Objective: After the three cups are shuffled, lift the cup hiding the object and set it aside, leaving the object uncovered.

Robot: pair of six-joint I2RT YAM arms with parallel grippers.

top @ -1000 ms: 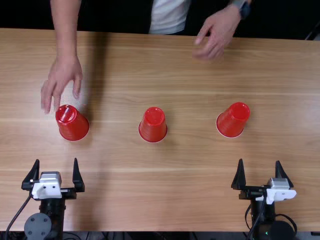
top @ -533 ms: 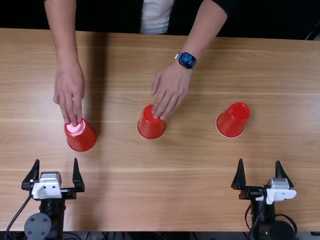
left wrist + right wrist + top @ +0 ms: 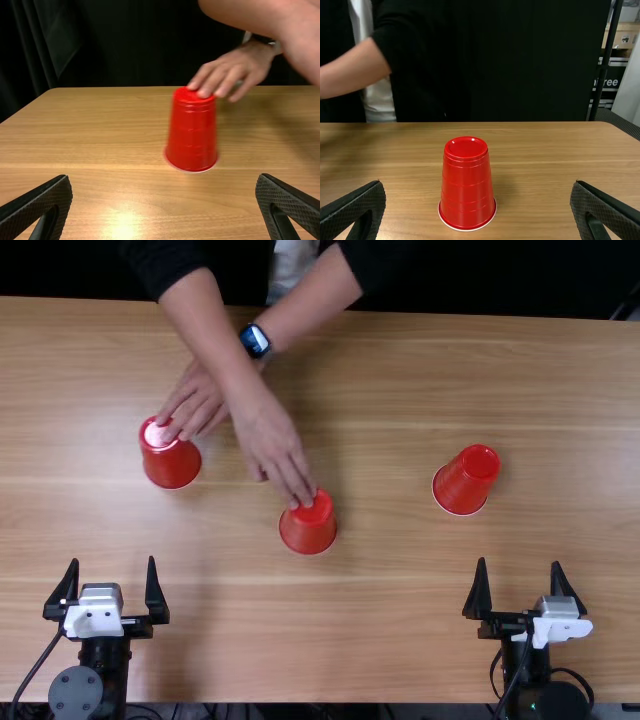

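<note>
The left gripper (image 3: pixel 111 570) and right gripper (image 3: pixel 518 570) are standing open and empty, nearer than the middle cup (image 3: pixel 308 525). A person's crossed hands (image 3: pixel 270 445) are touching that cup and the left cup (image 3: pixel 170 455). The right cup (image 3: pixel 466 480) is standing untouched to its right, nearest the right gripper. Which cup is hiding the object cannot be told.

You saw glossy red plastic cups (image 3: pixel 465 480) on a satin wood-grain tabletop (image 3: pixel 400 370); the left end effector (image 3: pixel 111 564) had matt, cross-hatched fingers (image 3: pixel 35 207).

Upturned red cup (image 3: pixel 467 184) on table (image 3: pixel 560 160)
</note>
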